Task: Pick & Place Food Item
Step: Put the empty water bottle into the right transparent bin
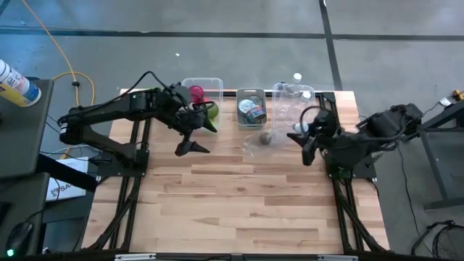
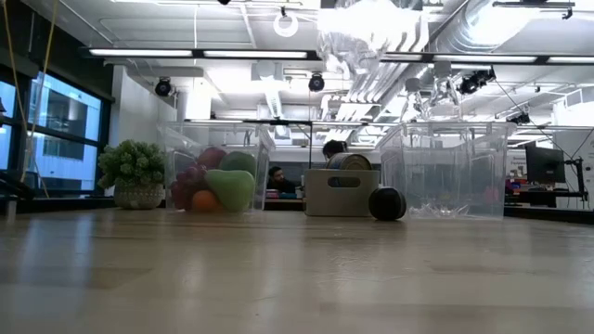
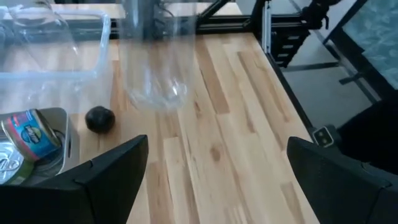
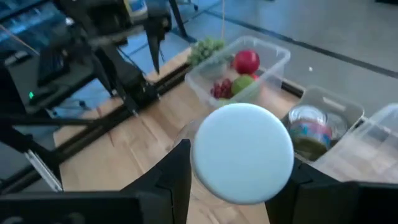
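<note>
Clear plastic shows between the right gripper's (image 1: 307,139) fingers: it is clamped on a transparent bottle with a white cap (image 4: 243,152), held up off the table near the right edge, just in front of the large clear bin (image 1: 293,109). In the low view the bottle (image 2: 369,32) hangs high above the tabletop, over the row of containers.

Along the far edge of the wooden table (image 1: 239,210) stand three containers. The clear tub (image 1: 206,93) on the left holds fruit — a red apple (image 4: 247,61), something green and grapes. The grey tray (image 1: 251,109) in the middle holds tins (image 3: 29,134). The large clear bin on the right has at least one more bottle standing in it.

A small dark round item (image 1: 265,138) lies on the bare wood just in front of the tray — it touches nothing, and what it is cannot be told.

The left gripper (image 1: 194,138) hovers beside the fruit tub, its fingers spread wide and empty, well apart from the dark item
</note>
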You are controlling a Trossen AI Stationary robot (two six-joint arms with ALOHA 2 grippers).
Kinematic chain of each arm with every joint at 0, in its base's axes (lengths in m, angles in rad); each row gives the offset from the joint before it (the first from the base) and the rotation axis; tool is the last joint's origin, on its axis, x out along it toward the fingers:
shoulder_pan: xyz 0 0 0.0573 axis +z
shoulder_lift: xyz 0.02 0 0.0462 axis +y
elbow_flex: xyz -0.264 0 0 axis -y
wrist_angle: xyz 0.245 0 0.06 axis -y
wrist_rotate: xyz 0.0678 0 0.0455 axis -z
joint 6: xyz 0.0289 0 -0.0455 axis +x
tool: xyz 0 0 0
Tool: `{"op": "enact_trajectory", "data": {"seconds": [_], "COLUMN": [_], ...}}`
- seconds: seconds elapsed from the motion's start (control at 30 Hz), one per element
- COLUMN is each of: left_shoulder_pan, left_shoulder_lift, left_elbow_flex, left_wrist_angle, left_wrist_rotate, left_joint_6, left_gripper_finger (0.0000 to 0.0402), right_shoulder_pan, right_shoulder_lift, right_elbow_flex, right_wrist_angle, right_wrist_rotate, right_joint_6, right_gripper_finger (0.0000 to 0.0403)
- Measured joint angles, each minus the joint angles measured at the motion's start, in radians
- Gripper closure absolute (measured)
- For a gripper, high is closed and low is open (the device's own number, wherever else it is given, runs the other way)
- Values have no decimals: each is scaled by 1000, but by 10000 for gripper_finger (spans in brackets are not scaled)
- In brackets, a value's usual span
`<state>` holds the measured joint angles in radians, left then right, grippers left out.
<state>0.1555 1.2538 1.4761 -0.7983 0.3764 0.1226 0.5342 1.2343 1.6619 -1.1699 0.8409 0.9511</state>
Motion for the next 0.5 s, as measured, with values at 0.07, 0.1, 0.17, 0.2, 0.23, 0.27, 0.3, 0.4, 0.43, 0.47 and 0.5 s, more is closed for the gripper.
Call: {"op": "enact_trajectory", "data": {"seconds": [0.07, 0.1, 0.17, 0.2, 0.23, 0.27, 0.3, 0.4, 0.43, 0.47, 0.5], "left_shoulder_pan": [0, 0, 0, 0, 0, 0, 0, 9, 14, 19, 25], "left_shoulder_lift": [-10, -12, -19, -20, -21, -21, -20, -20, -20, -20, -20], "left_elbow_flex": [0, 0, 0, 0, 0, 0, 0, 0, 0, 0, 0], "left_wrist_angle": [-22, -32, -46, -52, -51, -50, -51, -50, -47, -38, -26], "left_wrist_rotate": [11, 19, 22, 24, 26, 26, 25, 14, 14, 13, 12], "left_joint_6": [12, 16, 20, 20, 16, 7, 3, 15, 18, 15, 7], "left_gripper_finger": [29, 29, 29, 29, 29, 29, 29, 29, 29, 29, 29], "right_shoulder_pan": [0, 1, 1, 1, 1, 1, 1, 2, 2, 2, 2], "right_shoulder_lift": [-2, -3, -3, -3, -2, -2, -2, -4, -4, -3, -3], "right_elbow_flex": [37, 57, 95, 115, 136, 158, 180, 233, 250, 265, 276], "right_wrist_angle": [1, 0, -2, -10, -31, -62, -102, -246, -303, -355, -396], "right_wrist_rotate": [6, 7, 8, 7, 6, 6, 3, -9, -8, -6, -8], "right_joint_6": [-36, -54, -90, -104, -109, -106, -94, -19, 13, 43, 72], "right_gripper_finger": [276, 276, 276, 276, 276, 276, 276, 276, 276, 276, 276]}}
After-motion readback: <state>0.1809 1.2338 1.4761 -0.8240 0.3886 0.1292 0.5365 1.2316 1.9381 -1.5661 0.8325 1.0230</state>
